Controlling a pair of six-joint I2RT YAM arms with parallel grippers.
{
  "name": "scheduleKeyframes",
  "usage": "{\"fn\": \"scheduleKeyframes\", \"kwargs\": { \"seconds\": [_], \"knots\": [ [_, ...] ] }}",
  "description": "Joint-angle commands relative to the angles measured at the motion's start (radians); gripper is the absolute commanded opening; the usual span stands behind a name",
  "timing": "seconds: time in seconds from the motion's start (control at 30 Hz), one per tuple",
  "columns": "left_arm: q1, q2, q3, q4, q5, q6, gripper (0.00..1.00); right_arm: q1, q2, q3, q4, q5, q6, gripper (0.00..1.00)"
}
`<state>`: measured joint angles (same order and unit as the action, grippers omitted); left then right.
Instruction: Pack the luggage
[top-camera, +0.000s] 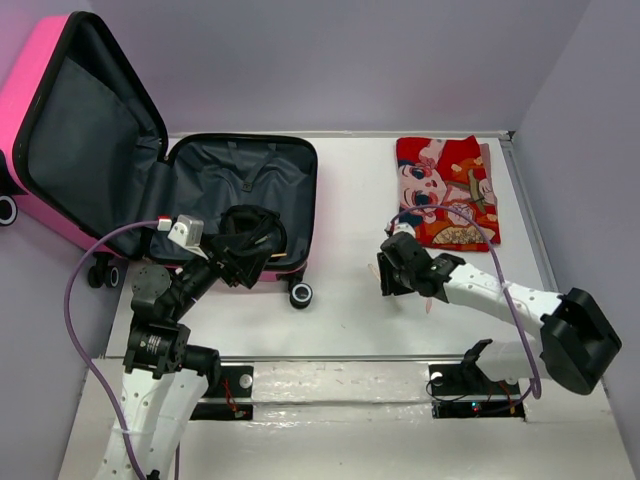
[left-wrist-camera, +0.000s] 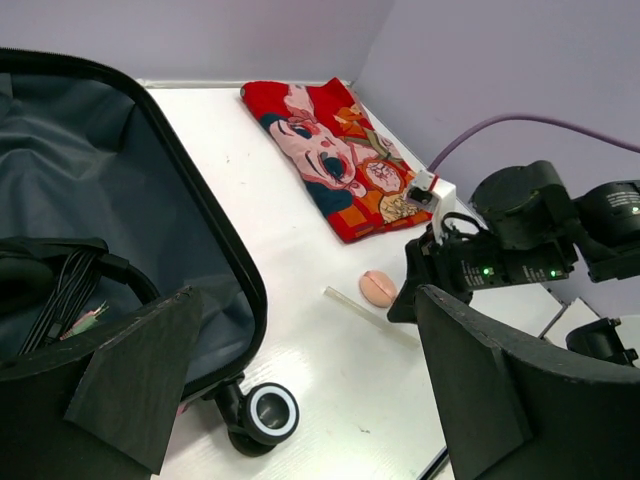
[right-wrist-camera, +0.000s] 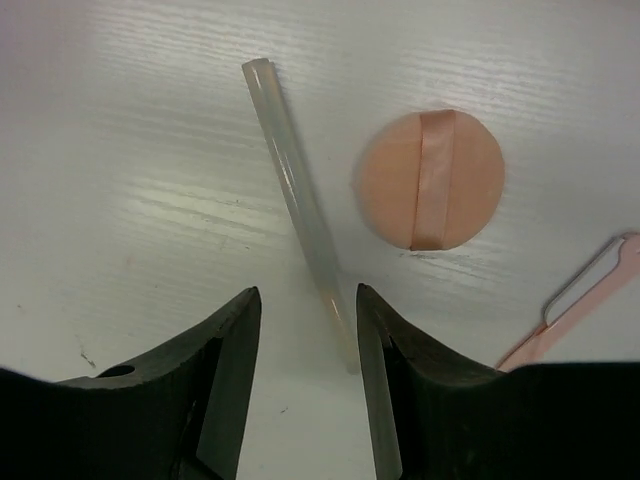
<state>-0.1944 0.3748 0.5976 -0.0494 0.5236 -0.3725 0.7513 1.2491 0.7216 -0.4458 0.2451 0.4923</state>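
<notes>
Luggage (top-camera: 270, 170) lies open at the desk's far left corner. Right gripper (right-wrist-camera: 308, 305) straddles the clear stick (right-wrist-camera: 290, 170) with a narrow gap, nothing held; left gripper (left-wrist-camera: 308, 300) gapes wide, empty. Stick sits off-centre, so closing may roll it out toward the round pad (right-wrist-camera: 430, 180).

Honestly, there's nothing you can actually read in any of these views. The red cloth (top-camera: 445, 190) lying on the desk (top-camera: 350, 200) is all cartoon faces and busy pattern, with no lettering you could make out. The pink luggage (top-camera: 110, 130) only shows you plain shell and dark lining, with no legible label, brand or number anywhere on it.
</notes>
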Motion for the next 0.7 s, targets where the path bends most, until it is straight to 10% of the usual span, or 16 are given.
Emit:
{"fn": "scheduleKeyframes", "kwargs": {
  "seconds": [0.0,0.43,0.5,0.67],
  "knots": [
    [0.003,0.004,-0.007,0.043,0.030,-0.005,0.99,-0.006,0.071,0.041,-0.001,-0.037,-0.020,0.48],
    [0.003,0.004,-0.007,0.043,0.036,-0.003,0.99,-0.015,0.257,0.099,0.035,-0.102,-0.041,0.38],
    [0.003,0.003,-0.007,0.042,0.036,-0.003,0.99,-0.015,0.277,0.107,0.042,-0.113,-0.047,0.17],
    [0.001,0.004,-0.007,0.042,0.036,-0.003,0.99,-0.015,0.251,0.110,0.052,-0.098,-0.058,0.07]
  ]
}}
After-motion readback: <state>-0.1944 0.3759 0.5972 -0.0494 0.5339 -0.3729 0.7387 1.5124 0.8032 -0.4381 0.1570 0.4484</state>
